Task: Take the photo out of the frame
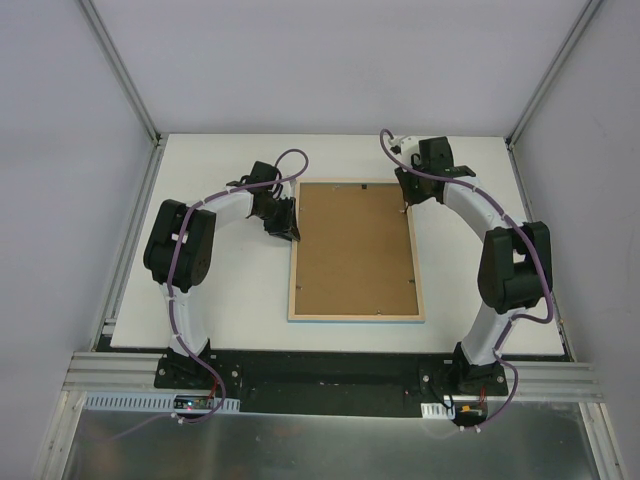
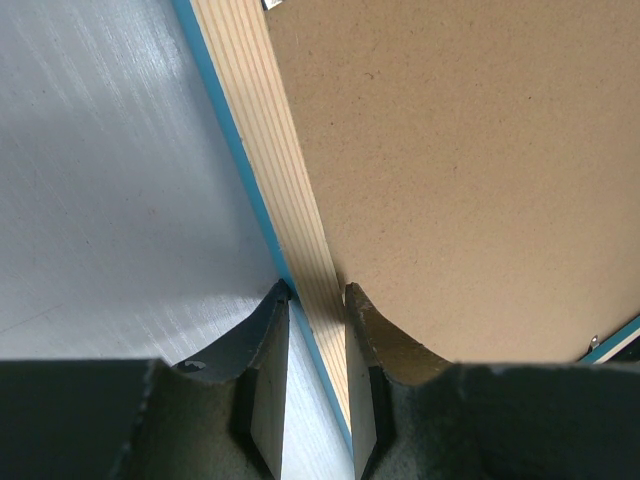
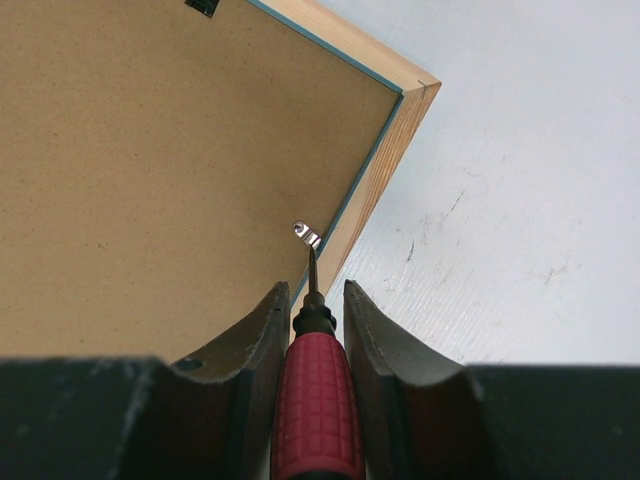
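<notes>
From above: one thin rectangular picture frame with pale wood edges [image 1: 355,316] lies face down on the white tabletop [image 1: 250,320], with its plain brown backing board [image 1: 355,245] in place. So the job looks barely begun. The forest photo is nowhere to be seen, presumably under that backing board. The left tool [image 1: 283,225] sits at the frame's left rail, the right tool [image 1: 405,195] near its far right corner.

Left wrist view: the left tool [image 2: 315,295] is clenched across the frame's wood rail, a turquoise sliver showing alongside.

Right wrist view: the right tool [image 3: 310,295] is grasping one red-handled screwdriver [image 3: 315,400], its tip right at a small silver metal tab [image 3: 307,233]. Left to do, I'd say: free the tabs, lift the backing board, take the photo out. Count: one frame, one backing board, one screwdriver, two tools.
</notes>
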Robot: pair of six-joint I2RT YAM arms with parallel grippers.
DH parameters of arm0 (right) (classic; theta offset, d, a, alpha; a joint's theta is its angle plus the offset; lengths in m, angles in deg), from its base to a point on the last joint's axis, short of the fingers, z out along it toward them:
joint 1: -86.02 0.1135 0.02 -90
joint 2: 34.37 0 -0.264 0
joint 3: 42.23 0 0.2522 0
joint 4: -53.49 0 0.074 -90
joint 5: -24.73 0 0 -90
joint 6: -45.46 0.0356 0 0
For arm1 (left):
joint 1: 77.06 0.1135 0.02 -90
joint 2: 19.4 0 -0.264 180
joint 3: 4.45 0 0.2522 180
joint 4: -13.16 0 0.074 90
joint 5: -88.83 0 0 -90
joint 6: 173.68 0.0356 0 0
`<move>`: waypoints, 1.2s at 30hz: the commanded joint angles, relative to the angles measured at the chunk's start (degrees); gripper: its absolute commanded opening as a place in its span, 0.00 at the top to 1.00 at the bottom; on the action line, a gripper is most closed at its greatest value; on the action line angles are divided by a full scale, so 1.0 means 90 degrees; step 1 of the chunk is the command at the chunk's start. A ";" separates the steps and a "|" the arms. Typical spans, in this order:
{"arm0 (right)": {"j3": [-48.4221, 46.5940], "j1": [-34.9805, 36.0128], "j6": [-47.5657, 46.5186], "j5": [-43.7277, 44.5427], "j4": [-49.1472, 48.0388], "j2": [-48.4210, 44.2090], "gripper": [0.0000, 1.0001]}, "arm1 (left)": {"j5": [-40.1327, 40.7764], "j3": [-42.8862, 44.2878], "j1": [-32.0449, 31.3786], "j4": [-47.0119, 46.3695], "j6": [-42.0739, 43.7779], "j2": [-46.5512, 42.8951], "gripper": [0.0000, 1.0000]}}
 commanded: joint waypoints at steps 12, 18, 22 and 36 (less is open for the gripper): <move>-0.0168 0.0019 -0.0116 -0.0553 0.0447 -0.0282 0.99 | -0.0285 -0.0087 0.0041 0.0387 0.0208 0.0082 1.00; -0.0051 0.0048 -0.0253 -0.0164 0.0224 -0.0224 0.99 | -0.0295 -0.0087 0.0041 0.0387 0.0198 0.0092 1.00; 0.0008 0.0068 -0.0331 0.0139 -0.0060 -0.0068 0.99 | -0.0314 -0.0097 0.0041 0.0387 0.0218 0.0092 1.00; 0.0135 0.0204 -0.0263 0.0287 -0.0822 0.0206 0.99 | -0.0471 -0.0087 0.0041 0.0378 0.0257 0.0131 1.00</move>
